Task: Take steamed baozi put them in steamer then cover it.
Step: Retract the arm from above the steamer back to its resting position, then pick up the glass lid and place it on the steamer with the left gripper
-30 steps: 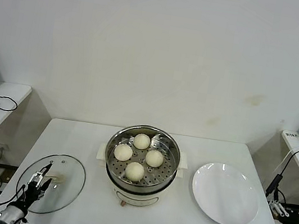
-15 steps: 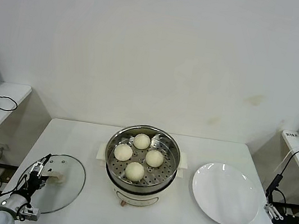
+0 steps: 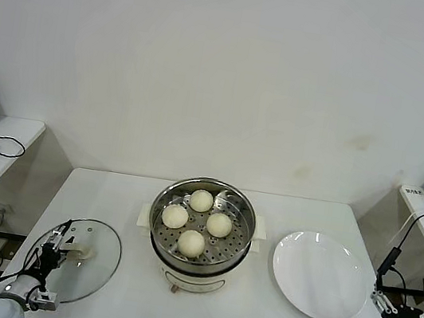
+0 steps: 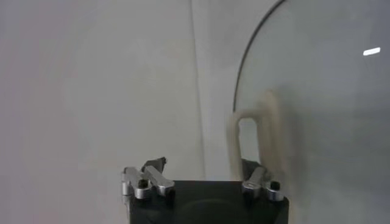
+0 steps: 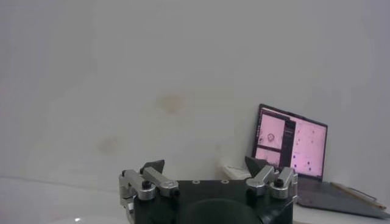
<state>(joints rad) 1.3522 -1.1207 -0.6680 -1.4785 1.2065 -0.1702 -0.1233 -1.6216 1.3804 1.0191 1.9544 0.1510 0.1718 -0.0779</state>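
With four baozi (image 3: 196, 220) loaded, the lid handle (image 4: 255, 137) should be centred between the parted left gripper (image 3: 55, 248) jaws (right gripper (image 3: 403, 309) parked wide) before closing.

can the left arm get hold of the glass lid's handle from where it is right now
Probably yes. The left pincer hangs over the lid, fingers open and apart from the cream handle, with nothing between them.

No text or label can be read anywhere.
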